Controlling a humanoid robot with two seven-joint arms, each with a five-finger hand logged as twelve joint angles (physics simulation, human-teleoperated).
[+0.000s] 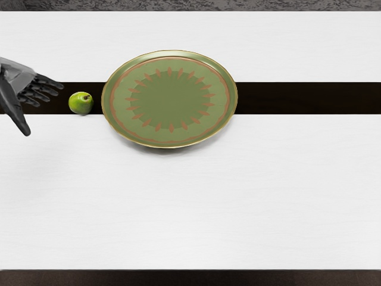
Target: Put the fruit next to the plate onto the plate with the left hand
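Observation:
A small green apple (80,102) with a dark stem lies on the table just left of the plate, a narrow gap apart from its rim. The plate (169,99) is round and green with a gold rim and an orange leaf pattern, and nothing lies on it. My left hand (33,95) comes in from the left edge, dark grey, fingers spread and relaxed, holding nothing. Its fingertips (56,85) point toward the apple and stop a short way to its left without touching it. The right arm does not show.
A dark band (297,98) runs across the white table (190,196) behind the apple and under the plate. The table's dark front edge lies along the bottom of the view.

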